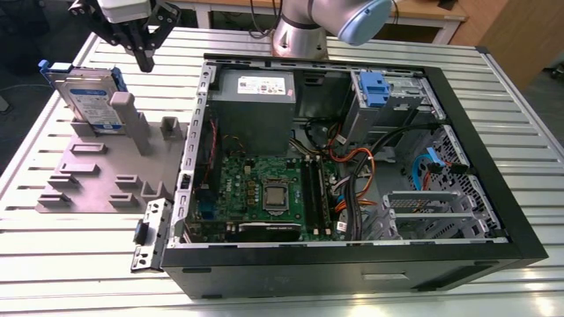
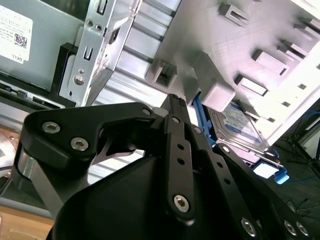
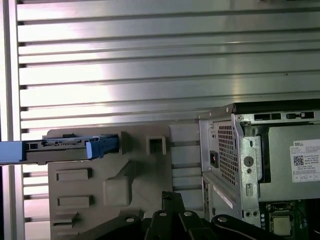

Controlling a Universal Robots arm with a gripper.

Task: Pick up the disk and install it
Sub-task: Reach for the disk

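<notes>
The gripper (image 1: 145, 63) hangs with its fingers drawn together on nothing, tips pointing down, above the back of the grey holder (image 1: 97, 178). The disk (image 1: 88, 99) lies just to the exterior view's left of it and lower. It stands on edge in the holder's rear slot, labelled face to the camera, top edge free.

In the first wrist view the disk (image 3: 65, 145) shows edge-on as a thin bar, so its long top edge runs roughly along the line from the gripper (image 3: 172, 197).

A grey post (image 1: 123, 109) stands in front of the disk's labelled face, with a gap between them. The open case (image 1: 352, 257) walls off the exterior view's right, with a strip of bare bench (image 1: 70, 251) between case and holder. Above the disk the air looks free, which I judge the easiest way in.
</notes>
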